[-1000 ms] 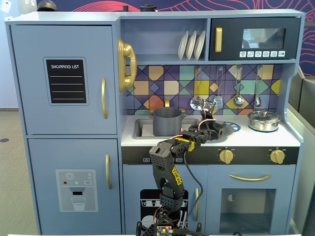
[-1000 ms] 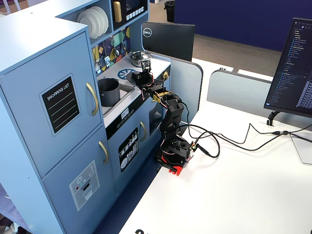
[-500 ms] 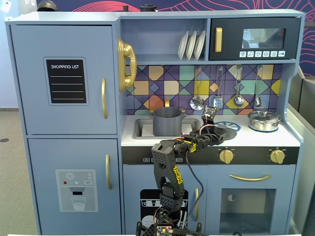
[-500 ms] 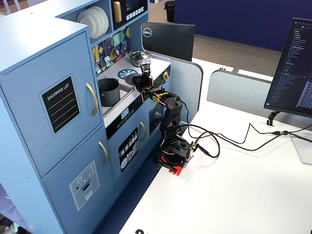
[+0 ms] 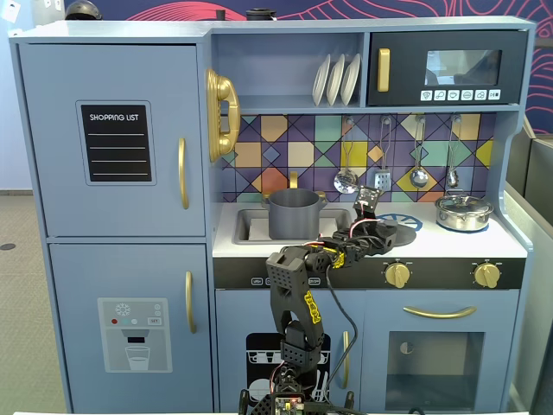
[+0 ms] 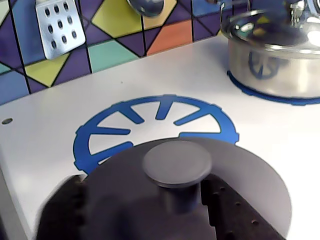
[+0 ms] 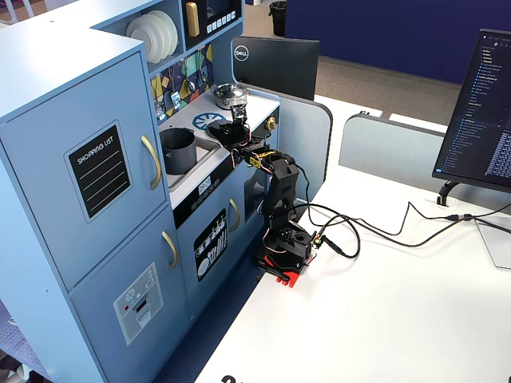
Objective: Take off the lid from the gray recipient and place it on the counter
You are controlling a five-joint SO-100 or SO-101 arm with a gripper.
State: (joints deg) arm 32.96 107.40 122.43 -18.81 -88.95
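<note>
Right now the pincer [image 6: 175, 200] is open around the small central knob of the lid [image 6: 250, 185], its two dark fingers [image 6: 230, 210] sitting on either side of the knob stem in the wrist view. That lid, a flat matte dark-gray disc, is covering the near part of the blue burner circle [image 6: 155, 117] printed on the counter [image 6: 280, 130]; the disc is resting on the counter. Taking the burner circle as the landmark, the shiny steel pot [image 6: 275, 60] is standing beyond it toward the right in the wrist view, on a second blue ring, and well apart from the lid. Behind the burner circle the coloured tile backsplash [image 6: 115, 25] is rising, with a perforated metal utensil [image 6: 55, 22] hanging in front of it. In a fixed view facing the kitchen, the gray recipient [image 5: 295, 213] is sitting uncovered in the sink recess left of the burner circle, its open rim showing, while the arm [image 5: 298, 285] is reaching up from below the counter edge so that the lid [image 5: 386, 230] lies at the burner circle [image 5: 403, 221], between the gray recipient and the steel pot [image 5: 464, 212]. In a fixed view from the side, the arm [image 7: 279, 199] is stretching from its red base on a white desk toward the counter [image 7: 192, 124], and the gray recipient [image 7: 177, 150] is standing nearer the camera than the burner circle.
</note>
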